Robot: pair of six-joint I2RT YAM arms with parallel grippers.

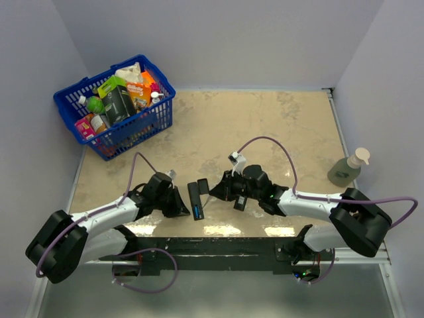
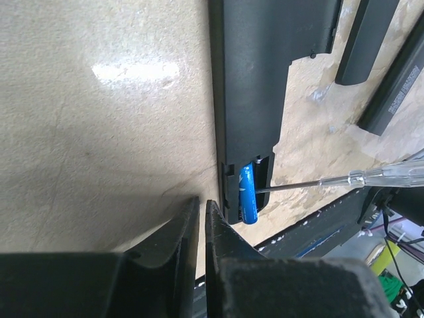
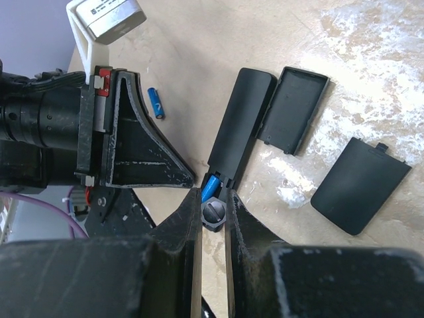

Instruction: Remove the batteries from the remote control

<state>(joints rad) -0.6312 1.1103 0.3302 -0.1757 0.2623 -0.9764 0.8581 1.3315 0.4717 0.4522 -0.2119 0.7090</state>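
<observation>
Beige tabletop point(image 2: 99, 132): remote point(image 2: 248, 79) holds a blue battery point(image 2: 247, 192); left jaws together, right jaws clamping probable screwdriver point(image 2: 381, 174).

1 overhead view; 2 close wrist views share the remote point(image 2: 248, 79).

**Remote mid-counter, between the two grippers**

Remote point(image 1: 195, 197) lies near front edge of counter point(image 1: 265, 126). Left gripper point(image 2: 201, 205) just left of it, right gripper point(image 3: 213, 199) to its right. Battery point(image 2: 247, 193) in the near-end compartment, screwdriver point(image 2: 318, 182) tip touching it from the right. Second battery point(image 3: 157, 103) loose on counter, left of remote. First cover piece point(image 3: 291, 109) just beside remote's right side, second cover piece point(image 3: 361, 185) further right, apart. Basket point(image 1: 136, 129) far-left corner. Bottle point(image 1: 346, 171) at right edge.
</observation>
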